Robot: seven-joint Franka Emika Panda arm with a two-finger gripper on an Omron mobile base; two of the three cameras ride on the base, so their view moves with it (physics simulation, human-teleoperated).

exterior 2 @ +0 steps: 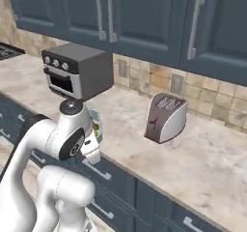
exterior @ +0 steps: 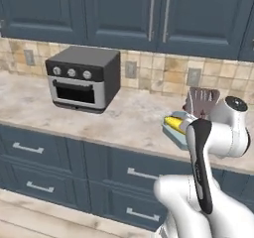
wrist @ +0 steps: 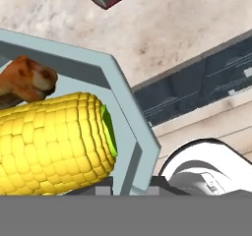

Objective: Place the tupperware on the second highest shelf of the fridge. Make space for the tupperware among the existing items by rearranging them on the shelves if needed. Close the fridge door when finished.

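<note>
At the counter's [exterior: 124,118] front edge, between toaster oven [exterior: 83,78] and toaster [exterior 2: 165,117]: gripper [wrist: 129,188] pinched shut on the near wall of the tupperware [wrist: 129,127], corn cob [wrist: 51,141] and a brown piece [wrist: 24,77] inside. Pickup step done, by the look of it; next, carrying it level and turning toward the fridge
</note>
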